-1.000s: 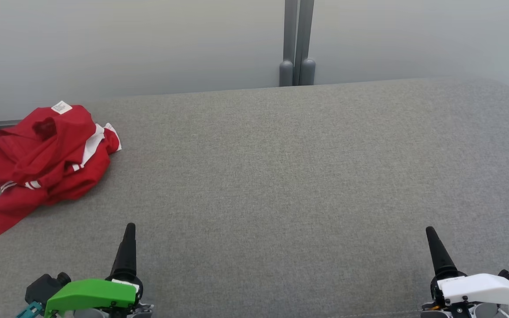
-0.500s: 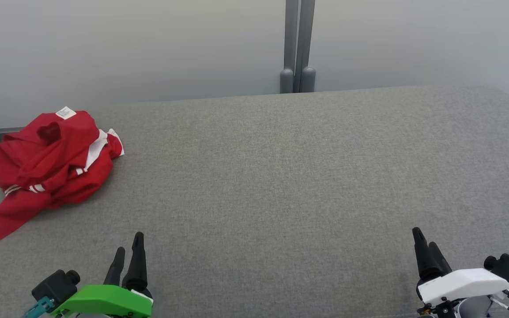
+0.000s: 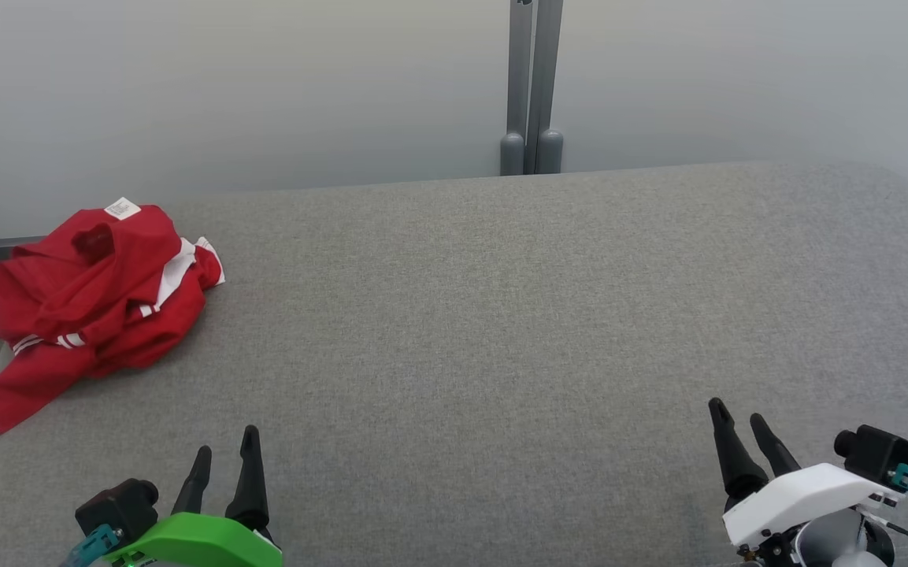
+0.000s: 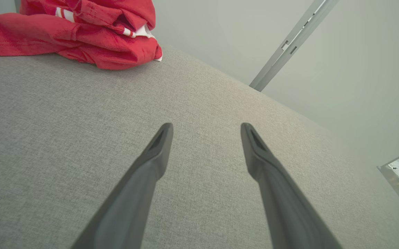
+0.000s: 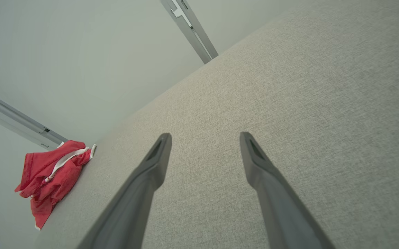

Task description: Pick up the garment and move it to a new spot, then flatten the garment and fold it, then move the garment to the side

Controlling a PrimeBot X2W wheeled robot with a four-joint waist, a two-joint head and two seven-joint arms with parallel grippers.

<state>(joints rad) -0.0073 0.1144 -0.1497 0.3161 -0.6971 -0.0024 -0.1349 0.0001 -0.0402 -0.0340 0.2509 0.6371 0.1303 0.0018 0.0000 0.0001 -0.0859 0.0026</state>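
Step one (pickup) not started. Garment (image 3: 95, 295) is a crumpled red heap on the table (image 3: 501, 315), ahead and left of the left claw (image 3: 226, 439) with a clear gap between them. It's far left of the right claw (image 3: 735, 409). Both claws are empty, fingers apart, low over bare table. Next move, my read: left arm reaches forward-left, drops onto the heap's top fold and pinches several layers. The heap's near-left corner seems to reach the table edge, so lift before dragging.
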